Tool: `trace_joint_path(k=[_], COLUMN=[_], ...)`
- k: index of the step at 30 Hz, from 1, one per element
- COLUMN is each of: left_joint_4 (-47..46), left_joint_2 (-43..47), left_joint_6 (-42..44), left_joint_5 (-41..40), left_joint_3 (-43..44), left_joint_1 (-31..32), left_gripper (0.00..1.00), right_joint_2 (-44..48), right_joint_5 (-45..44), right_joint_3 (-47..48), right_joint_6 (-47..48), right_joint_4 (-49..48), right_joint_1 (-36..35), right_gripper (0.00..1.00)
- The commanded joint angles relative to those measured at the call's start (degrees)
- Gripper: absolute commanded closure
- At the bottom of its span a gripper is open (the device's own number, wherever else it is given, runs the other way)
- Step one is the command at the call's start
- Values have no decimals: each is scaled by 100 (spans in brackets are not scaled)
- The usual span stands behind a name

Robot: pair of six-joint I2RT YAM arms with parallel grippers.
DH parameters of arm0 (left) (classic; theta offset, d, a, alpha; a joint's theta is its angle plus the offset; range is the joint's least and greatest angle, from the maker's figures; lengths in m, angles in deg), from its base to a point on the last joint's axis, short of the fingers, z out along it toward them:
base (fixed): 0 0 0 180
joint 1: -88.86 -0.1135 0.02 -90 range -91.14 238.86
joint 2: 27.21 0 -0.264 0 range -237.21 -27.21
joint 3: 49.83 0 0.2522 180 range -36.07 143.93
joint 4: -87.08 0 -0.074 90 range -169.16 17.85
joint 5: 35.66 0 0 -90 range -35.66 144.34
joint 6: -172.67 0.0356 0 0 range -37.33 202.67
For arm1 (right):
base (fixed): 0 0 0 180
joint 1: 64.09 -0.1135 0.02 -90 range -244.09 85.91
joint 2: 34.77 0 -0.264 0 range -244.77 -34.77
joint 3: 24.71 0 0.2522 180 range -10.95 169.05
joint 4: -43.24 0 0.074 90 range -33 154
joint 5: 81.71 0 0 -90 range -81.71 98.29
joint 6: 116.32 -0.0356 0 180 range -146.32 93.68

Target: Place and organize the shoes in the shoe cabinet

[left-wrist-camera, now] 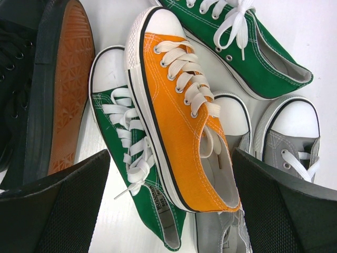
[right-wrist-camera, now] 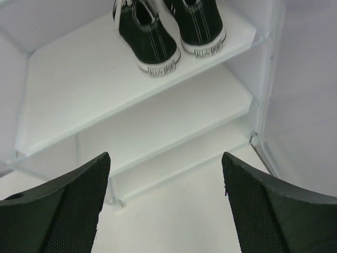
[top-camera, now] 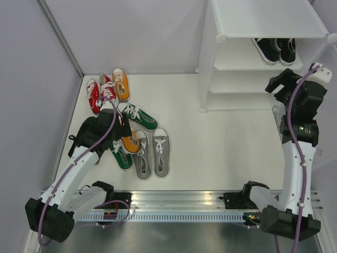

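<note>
The white shoe cabinet [top-camera: 263, 21] stands at the back right, and a black pair [top-camera: 276, 50] sits on one of its shelves [right-wrist-camera: 79, 89]. My right gripper [top-camera: 281, 84] hangs open and empty just in front of it; the right wrist view shows the black pair [right-wrist-camera: 168, 31] heels toward me beyond that gripper [right-wrist-camera: 164, 155]. At the left, my left gripper [top-camera: 118, 134] hovers open over the shoe pile. In its wrist view an orange shoe [left-wrist-camera: 179, 121] lies between the fingers [left-wrist-camera: 63, 205], atop a green shoe [left-wrist-camera: 126, 158] and a grey one [left-wrist-camera: 231, 121]. The jaws do not touch it.
Loose on the floor are a red pair [top-camera: 100, 92], another orange shoe [top-camera: 121, 84], a second green shoe [top-camera: 138, 117] and a grey pair [top-camera: 152, 153]. A black shoe [left-wrist-camera: 52, 95] lies on its side left of the pile. Walls close in on both sides.
</note>
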Motion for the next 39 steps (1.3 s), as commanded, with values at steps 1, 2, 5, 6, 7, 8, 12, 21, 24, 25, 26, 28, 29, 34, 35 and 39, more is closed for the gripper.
trace_joint_path(k=[1,2,5,6,7,8,12,21,24,25,26,28,29,34,35,39], left_joint_4=[-170,-179,-197,-205,-197,-179,14,620,638,629,629,638,638,629,638,638], left_joint_2=[-17,-26,-35,-78,-105,-131,-149,-131,-201,-236,-289,-377,-404,-693,-737,-817], left_joint_6=[136,128,57,40,13,4,-127,-653,-952,-1014,-1076,-1199,-1252,-1498,-1507,-1542], left_joint_5=[46,46,116,151,169,213,310,344,494,529,529,529,529,591,600,723], left_joint_3=[18,9,-8,-8,0,18,176,396,335,308,299,299,299,264,256,177], left_joint_1=[-30,-22,-22,-22,-13,-22,-13,-13,-13,-22,-13,-22,-13,-13,-13,-13], left_gripper=[1,1,1,0,0,0,0,0,0,0,0,0,0,0,0,2], right_joint_2=[502,738,1003,1030,1057,1126,1294,1312,1198,1128,1092,996,960,697,653,460], right_joint_5=[432,477,205,205,205,74,-94,-243,-314,-331,-340,-332,-314,-112,-173,-621], right_joint_3=[-739,-916,-1549,-1655,-1856,-1963,-2595,-3826,-4073,-4178,-4231,-4371,-4407,-4495,-4486,-4495], right_joint_6=[-355,-382,-286,-251,-250,-277,-382,-681,-734,-734,-734,-743,-725,-742,-786,-1128], right_joint_4=[772,764,763,790,851,860,825,219,-79,-272,-360,-615,-695,-1143,-1187,-1389], right_joint_1=[-131,-271,-683,-790,-921,-1210,-1897,-3031,-3409,-3584,-3664,-3857,-3919,-4427,-4586,-5430], right_gripper=[10,9,9,9,9,9,9,4,2,2,2,2,2,2,2,2])
